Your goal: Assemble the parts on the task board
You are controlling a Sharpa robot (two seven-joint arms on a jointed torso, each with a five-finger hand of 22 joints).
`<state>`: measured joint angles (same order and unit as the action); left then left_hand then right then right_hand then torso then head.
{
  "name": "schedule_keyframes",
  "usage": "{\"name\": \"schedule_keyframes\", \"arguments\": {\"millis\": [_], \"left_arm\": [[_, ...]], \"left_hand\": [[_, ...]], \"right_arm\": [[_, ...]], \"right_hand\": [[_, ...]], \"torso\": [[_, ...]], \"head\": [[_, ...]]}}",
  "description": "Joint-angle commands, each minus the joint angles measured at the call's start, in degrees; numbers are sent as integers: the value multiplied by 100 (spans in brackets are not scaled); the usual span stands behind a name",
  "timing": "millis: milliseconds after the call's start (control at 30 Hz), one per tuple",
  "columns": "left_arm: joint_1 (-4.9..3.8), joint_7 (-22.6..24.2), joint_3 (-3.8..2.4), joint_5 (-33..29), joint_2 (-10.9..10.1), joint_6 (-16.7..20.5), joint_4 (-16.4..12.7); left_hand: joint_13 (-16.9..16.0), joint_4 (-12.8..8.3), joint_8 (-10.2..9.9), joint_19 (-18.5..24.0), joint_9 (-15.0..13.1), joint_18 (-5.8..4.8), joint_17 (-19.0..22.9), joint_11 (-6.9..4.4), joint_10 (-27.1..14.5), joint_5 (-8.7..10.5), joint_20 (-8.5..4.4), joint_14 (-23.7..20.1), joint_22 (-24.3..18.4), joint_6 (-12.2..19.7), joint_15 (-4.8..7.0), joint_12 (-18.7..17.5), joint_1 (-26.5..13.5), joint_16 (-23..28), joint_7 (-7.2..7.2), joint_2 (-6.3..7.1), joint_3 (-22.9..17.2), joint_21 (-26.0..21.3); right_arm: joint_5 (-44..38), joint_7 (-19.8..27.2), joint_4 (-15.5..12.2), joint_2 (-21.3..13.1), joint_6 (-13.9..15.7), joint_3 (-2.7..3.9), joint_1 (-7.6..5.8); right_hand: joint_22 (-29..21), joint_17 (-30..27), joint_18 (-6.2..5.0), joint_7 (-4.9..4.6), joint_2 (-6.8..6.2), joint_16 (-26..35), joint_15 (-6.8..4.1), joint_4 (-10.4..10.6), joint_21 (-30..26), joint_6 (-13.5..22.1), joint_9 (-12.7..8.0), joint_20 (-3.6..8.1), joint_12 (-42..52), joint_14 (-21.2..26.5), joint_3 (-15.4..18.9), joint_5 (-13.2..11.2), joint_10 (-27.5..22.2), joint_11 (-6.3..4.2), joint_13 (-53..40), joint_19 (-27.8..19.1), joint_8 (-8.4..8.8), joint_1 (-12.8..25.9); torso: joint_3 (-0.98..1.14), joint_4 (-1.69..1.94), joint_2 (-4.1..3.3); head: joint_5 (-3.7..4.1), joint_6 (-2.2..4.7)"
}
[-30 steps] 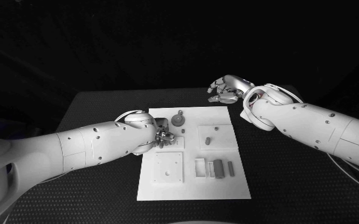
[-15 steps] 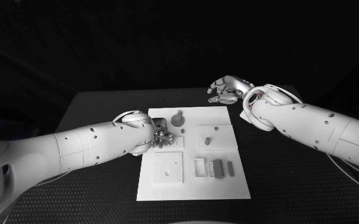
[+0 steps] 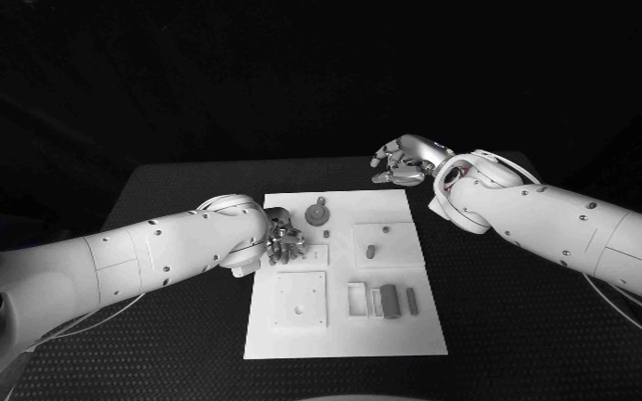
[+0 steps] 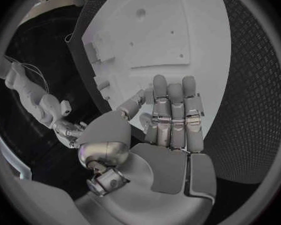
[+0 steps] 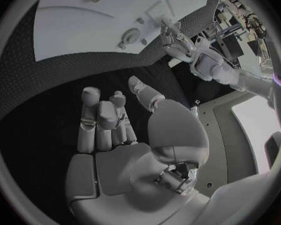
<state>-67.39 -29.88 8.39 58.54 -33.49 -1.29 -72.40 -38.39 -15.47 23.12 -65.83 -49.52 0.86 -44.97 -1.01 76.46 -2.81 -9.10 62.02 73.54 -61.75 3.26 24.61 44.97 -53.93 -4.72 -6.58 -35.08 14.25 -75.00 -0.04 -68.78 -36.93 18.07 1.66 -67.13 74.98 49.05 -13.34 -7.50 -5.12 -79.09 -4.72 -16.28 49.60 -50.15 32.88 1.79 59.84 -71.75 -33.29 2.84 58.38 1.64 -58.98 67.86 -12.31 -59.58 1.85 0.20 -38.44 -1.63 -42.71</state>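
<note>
Hovering over the far-left part of the flat white task board (image 3: pixel 402 201), the silver left hand (image 3: pixel 284 246) holds nothing, its fingers straight and slightly apart. The small grey parts lie just beyond its fingertips: a round disc-shaped piece (image 3: pixel 318 214), a short peg (image 3: pixel 369 252), and upright blocks (image 3: pixel 390 301) farther toward the robot. It should lower squarely onto one part, keeping off the board's raised square plates; the right hand (image 3: pixel 405 161), loosely curled and empty, waits over the black textured tabletop (image 3: pixel 174 187) past the board's far edge, leaving ample room.
</note>
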Motion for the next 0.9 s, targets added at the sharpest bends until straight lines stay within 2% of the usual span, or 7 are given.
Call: {"name": "schedule_keyframes", "arguments": {"millis": [33,400,533,900], "left_arm": [[-52,-162,-10,-327,37,-661,67],[-122,-228,-11,-139,227,-815,270],[-142,-232,-11,-129,290,-806,367],[-169,-241,-11,34,345,-813,443]], "left_hand": [[-8,-47,6,-16,-1,20,9,-60,-137,-6,9,-8,11,-361,15,19,-3,-28,309,-20,-10,-37],[-7,-76,1,-16,-7,21,16,-55,-147,5,11,-21,24,-351,12,17,12,-37,303,31,-9,-39],[-8,-70,1,-24,-12,20,18,-54,-143,5,13,-19,31,-351,10,21,-3,-46,299,49,8,-37],[-21,-71,7,-55,-30,31,21,-67,-118,5,5,0,55,-355,20,47,-15,-83,302,88,50,-24]], "right_arm": [[-4,-14,7,13,-76,2,2],[-8,-25,34,51,-93,1,12],[-8,-24,35,57,-93,1,12],[-8,-24,34,57,-96,1,12]], "right_hand": [[85,7,-166,-81,6,28,19,9,-29,-44,-10,20,22,1,11,5,-2,15,7,0,36,35],[86,7,-166,-81,3,28,19,10,-29,-45,-10,20,23,0,12,5,-2,15,8,1,36,40],[86,7,-166,-81,3,28,19,10,-30,-45,-11,20,24,0,11,5,-2,15,8,1,36,41],[86,7,-166,-81,4,28,18,9,-30,-45,-12,21,25,0,10,5,-2,15,9,2,36,42]], "torso": [[-1,-1,0],[-3,2,-6],[3,-4,-2],[5,-2,-1]], "head": [[-3,1],[-8,-19],[-15,-23],[-4,-29]]}}
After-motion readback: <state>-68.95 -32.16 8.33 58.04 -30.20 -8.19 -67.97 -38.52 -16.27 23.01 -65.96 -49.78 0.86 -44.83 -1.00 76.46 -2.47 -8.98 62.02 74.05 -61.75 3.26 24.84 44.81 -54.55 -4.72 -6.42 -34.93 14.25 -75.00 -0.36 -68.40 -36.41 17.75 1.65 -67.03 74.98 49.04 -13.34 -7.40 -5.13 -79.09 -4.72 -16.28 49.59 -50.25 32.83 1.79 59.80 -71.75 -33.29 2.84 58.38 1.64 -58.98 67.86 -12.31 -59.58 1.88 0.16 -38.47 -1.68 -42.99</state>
